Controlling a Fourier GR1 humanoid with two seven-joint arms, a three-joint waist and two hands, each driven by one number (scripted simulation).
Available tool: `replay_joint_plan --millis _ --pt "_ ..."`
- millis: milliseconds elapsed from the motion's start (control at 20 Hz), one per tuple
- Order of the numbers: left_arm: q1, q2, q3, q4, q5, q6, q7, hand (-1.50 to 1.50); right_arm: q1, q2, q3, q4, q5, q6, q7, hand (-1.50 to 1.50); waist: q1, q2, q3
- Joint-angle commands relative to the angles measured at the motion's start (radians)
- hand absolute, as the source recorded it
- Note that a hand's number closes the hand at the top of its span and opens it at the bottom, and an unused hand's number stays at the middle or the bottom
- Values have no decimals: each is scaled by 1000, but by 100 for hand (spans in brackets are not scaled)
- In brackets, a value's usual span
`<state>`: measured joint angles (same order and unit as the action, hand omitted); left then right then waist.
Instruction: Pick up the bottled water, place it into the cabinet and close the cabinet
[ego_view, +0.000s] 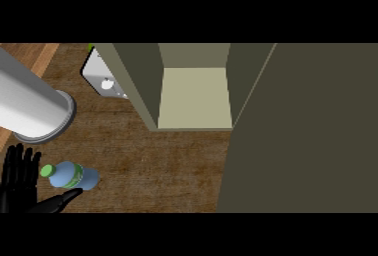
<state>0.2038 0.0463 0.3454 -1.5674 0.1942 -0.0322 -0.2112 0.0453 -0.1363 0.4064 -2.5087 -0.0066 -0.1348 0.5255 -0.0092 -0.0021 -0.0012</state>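
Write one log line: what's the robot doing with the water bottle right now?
stage: reaching | left robot hand: open beside water bottle, not gripping | cabinet: open, shelf bare | right robot hand: not visible

head view; from above; faces steeply down on counter (170, 160); open cabinet (193, 95) ahead

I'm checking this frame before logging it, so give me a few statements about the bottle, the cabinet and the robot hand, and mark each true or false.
1. The bottle stands on the counter, outside the cabinet. True.
2. The cabinet is closed. False: it is open, its door swung out at the right and its shelf bare.
3. The left robot hand is beside the bottle, fingers straight. True.
4. The right robot hand holds the bottle. False: no right robot hand is in view.
5. The bottle's cap is red. False: it is green.
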Motion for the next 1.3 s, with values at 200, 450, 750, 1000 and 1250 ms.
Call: replay_joint_plan --millis 200,450,750,1000,1250 --pt "-37 27 64 313 2 -67 -231 -150 -1 -23 6 -122 48 -5 44 -150 2 1 0" --pt "-46 21 47 336 -5 -61 -229 -150 58 -27 9 -158 26 -11 14 -150 2 0 1" --pt "-110 65 84 564 -4 -114 -392 -150 0 -18 68 -164 101 -51 89 -150 1 0 0" --pt "-177 46 75 662 3 -126 -451 -150 14 -60 11 -154 45 -19 51 -150 1 1 0" --pt "-282 92 112 793 27 -126 -484 -150 40 -67 -35 -202 7 -30 67 -150 -5 1 0"
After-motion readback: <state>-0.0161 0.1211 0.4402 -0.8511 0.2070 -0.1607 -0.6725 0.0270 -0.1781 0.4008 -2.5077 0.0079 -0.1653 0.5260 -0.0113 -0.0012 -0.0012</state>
